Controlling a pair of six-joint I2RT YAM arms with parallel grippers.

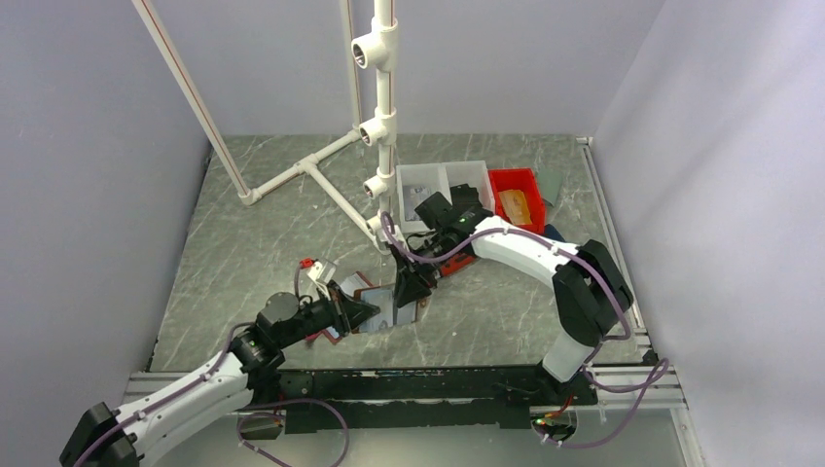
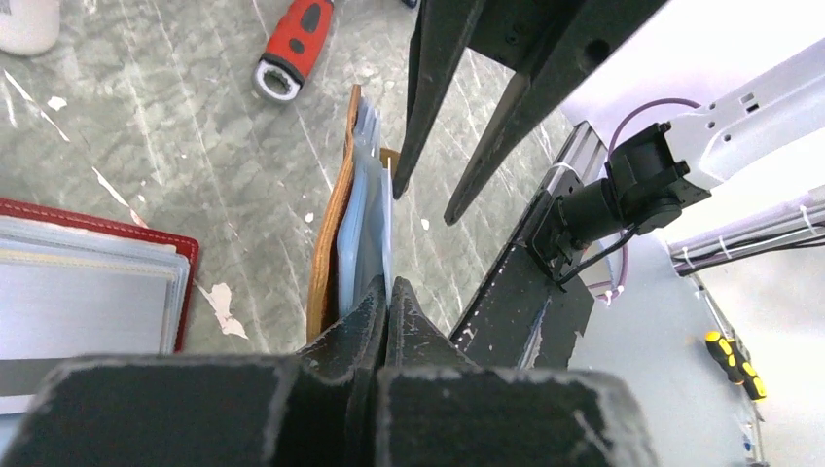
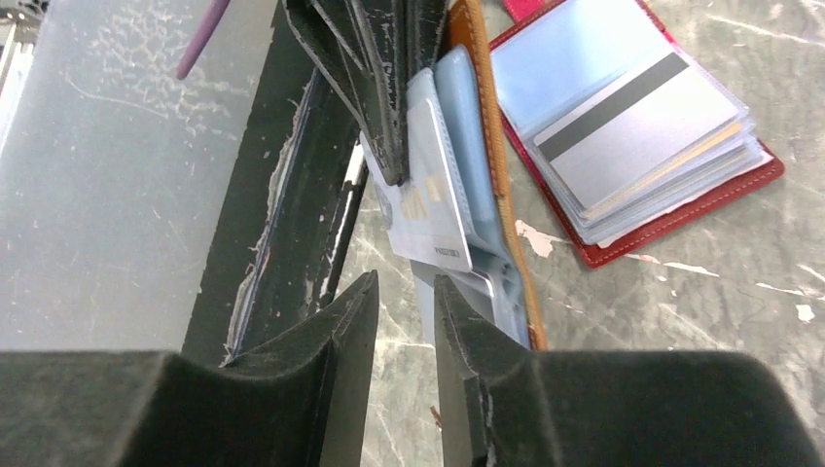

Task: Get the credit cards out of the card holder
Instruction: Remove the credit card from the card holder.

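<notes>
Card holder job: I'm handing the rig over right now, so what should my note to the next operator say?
Left hand shut on the brown card holder's sleeves, holding it on edge.
Right hand open, at a card sticking out of one sleeve, not gripping it.
Red card holder lies open on the table, cards inside.
Done: one card part-way out. Left: pull it free, then the rest.

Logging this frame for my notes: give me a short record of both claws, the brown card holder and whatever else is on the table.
left claw: shut on the brown card holder
right claw: open, at a card sticking out
brown card holder: on edge, sleeves fanned
red card holder: flat, open, cards inside
red tool: lying on table
</notes>
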